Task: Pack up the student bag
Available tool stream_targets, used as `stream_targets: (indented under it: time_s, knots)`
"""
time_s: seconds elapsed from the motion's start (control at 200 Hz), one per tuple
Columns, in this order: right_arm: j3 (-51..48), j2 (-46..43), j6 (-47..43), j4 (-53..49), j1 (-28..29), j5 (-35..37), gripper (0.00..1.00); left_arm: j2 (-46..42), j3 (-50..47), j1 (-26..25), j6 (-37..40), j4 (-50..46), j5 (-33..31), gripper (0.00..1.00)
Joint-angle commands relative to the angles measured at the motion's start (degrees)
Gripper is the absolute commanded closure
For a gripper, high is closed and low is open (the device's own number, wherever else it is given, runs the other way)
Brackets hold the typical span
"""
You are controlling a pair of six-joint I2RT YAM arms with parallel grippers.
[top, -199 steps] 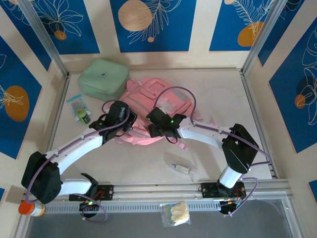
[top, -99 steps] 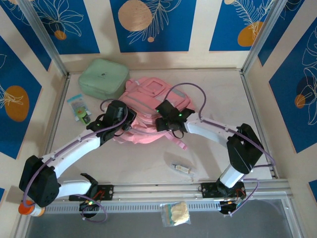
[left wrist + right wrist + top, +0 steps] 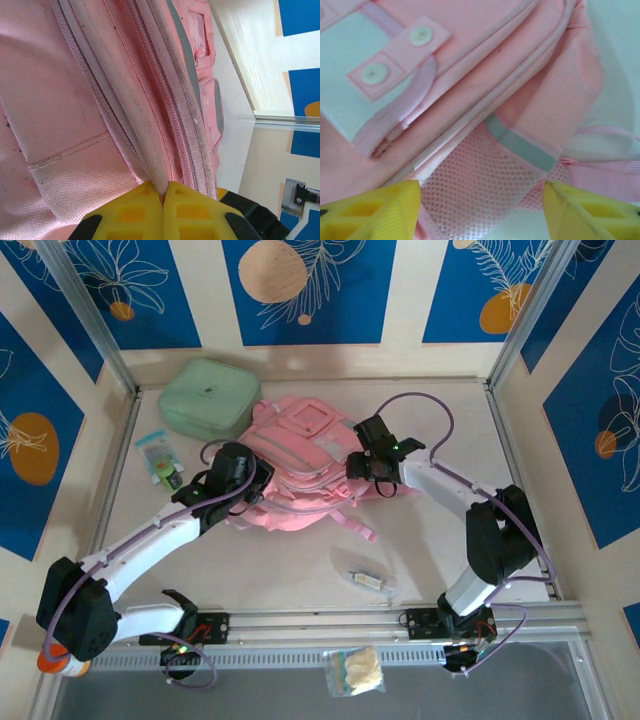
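- Blue-and-cream patterned walls box in the pale table (image 3: 440,430). The student bag (image 3: 300,455) lies flat on it just above the middle of the top view, with a mint-green case (image 3: 208,397) at its upper-left corner.
- From above, I cannot see either set of fingertips, because each wrist housing sits over them. The bag's lower-left edge is also tucked under the left arm.
- A small packet (image 3: 158,457) at the left of the table and a clear little item (image 3: 365,580) below the bag are too small for me to identify.
- The left gripper (image 3: 162,192) is clenched. Its yellow fingers are pressed together at the bottom of the left wrist view, partly cut off by the frame. A pale piping ridge (image 3: 150,160) of the bag runs straight in between them, so I read it as pinched.
- The right gripper (image 3: 480,205) is spread wide and grasps nothing. Its yellow fingers (image 3: 375,210) sit in the two lower corners of the right wrist view.
- Between them lies the bag's mesh side pocket (image 3: 480,175) with its grey band. I cannot tell whether the tips touch the fabric.
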Motion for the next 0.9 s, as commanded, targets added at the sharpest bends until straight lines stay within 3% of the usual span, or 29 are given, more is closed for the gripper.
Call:
stream_targets:
  time_s: [0.0, 0.125, 0.34, 0.45, 0.665, 0.795, 0.895]
  knots:
    - [-2.7, -3.8, -4.4, 3.5, 3.3, -5.0, 0.35, -2.8, 1.3, 0.9, 1.6, 4.5, 0.2, 1.00]
    - [-8.5, -8.4, -8.2, 9.6, 4.6, -14.5, 0.41, -2.4, 2.0, 0.9, 2.0, 4.5, 0.4, 1.00]
    - [-12.1, -9.7, -13.2, 15.3, 6.0, -20.0, 0.53, -1.8, 2.1, 0.9, 1.8, 5.3, 0.9, 1.00]
    - [-10.2, -7.3, -15.0, 14.9, 7.7, -18.9, 0.59, -2.0, 1.9, 0.9, 1.3, 5.7, 0.8, 1.00]
    - [-9.0, -3.7, -16.1, 15.8, 10.0, -17.8, 0.60, -1.7, 2.5, 0.9, 1.7, 5.2, 0.8, 1.00]
    - [-7.7, -2.1, -15.9, 15.8, 10.7, -13.5, 0.59, -1.8, 2.6, 0.9, 1.9, 5.2, 0.7, 1.00]
    - [-6.0, -0.9, -15.5, 14.2, 10.7, -9.5, 0.65, -1.8, 2.3, 0.9, 1.7, 5.6, 0.7, 1.00]
